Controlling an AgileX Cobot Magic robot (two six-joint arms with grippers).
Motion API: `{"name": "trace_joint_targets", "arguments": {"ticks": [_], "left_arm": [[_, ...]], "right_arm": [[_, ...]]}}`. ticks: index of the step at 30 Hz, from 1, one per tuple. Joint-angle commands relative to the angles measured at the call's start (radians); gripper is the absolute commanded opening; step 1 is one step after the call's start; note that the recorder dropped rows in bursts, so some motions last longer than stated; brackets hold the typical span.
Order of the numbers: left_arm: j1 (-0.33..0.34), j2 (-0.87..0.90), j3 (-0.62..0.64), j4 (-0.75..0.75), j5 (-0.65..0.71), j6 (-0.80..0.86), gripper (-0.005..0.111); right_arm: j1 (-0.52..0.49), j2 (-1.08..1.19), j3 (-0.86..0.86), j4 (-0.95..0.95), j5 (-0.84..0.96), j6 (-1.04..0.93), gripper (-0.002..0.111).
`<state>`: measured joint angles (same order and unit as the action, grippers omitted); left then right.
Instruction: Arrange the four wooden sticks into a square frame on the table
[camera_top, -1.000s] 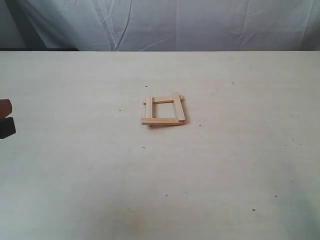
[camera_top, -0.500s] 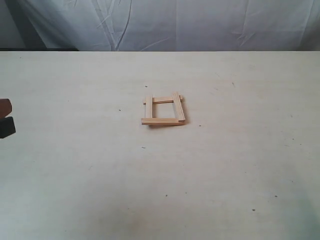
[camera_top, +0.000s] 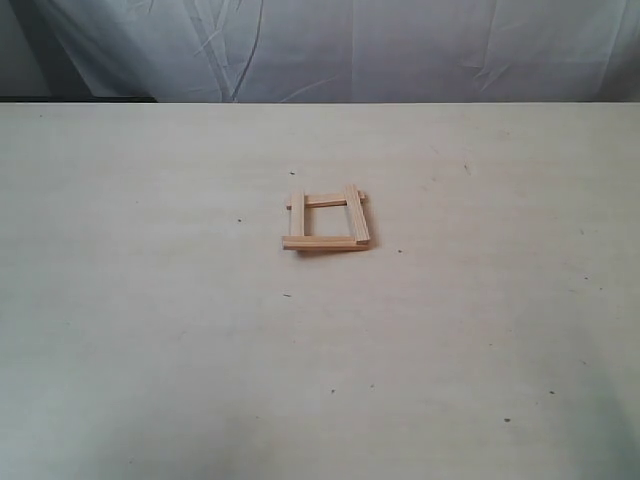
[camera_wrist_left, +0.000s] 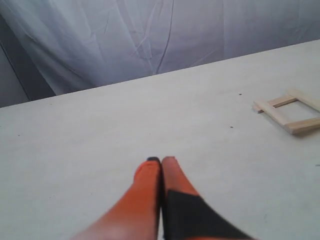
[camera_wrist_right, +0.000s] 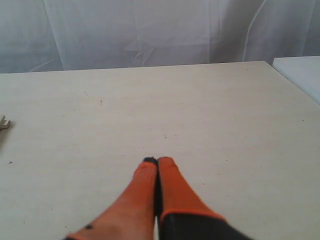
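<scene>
Pale wooden square frame lies on the table, midway between its side edges, well apart from the left gripper and right gripper, both clenched, holding nothing.

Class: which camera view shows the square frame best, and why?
The exterior view: the square frame lies whole, with all four corners visible. The left wrist view catches it obliquely, cut off by the picture's edge. The right wrist view shows only a scrap of it at the edge.

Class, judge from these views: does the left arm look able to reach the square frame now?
Probably yes: only bare table lies between the shut left end effector and the square frame.
</scene>
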<state>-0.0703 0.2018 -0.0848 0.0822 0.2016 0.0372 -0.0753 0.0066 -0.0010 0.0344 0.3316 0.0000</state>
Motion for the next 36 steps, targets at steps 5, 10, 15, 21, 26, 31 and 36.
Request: {"name": "trace_joint_targets", "arguments": {"ticks": [5,10,15,21,26,31,36], "left_arm": [[0.005,-0.202,0.085,0.046,0.052,-0.007,0.000],[0.005,-0.202,0.085,0.048,0.049,-0.037,0.000],[0.005,-0.202,0.085,0.050,0.049,-0.037,0.000],[0.005,-0.202,0.085,0.050,0.049,-0.037,0.000],[0.005,-0.202,0.085,0.050,0.049,-0.037,0.000],[0.005,-0.202,0.085,0.050,0.049,-0.037,0.000],[0.005,-0.202,0.085,0.050,0.049,-0.037,0.000]], "right_arm": [[-0.007,-0.007,0.001,0.001,-0.006,0.000,-0.001],[-0.007,-0.007,0.001,0.001,-0.006,0.000,-0.001],[-0.007,-0.007,0.001,0.001,-0.007,0.000,-0.001],[-0.007,-0.007,0.001,0.001,-0.007,0.000,-0.001],[-0.007,-0.007,0.001,0.001,-0.007,0.000,-0.001],[-0.007,-0.007,0.001,0.001,-0.007,0.000,-0.001],[-0.007,-0.007,0.001,0.001,-0.007,0.000,-0.001]]}}
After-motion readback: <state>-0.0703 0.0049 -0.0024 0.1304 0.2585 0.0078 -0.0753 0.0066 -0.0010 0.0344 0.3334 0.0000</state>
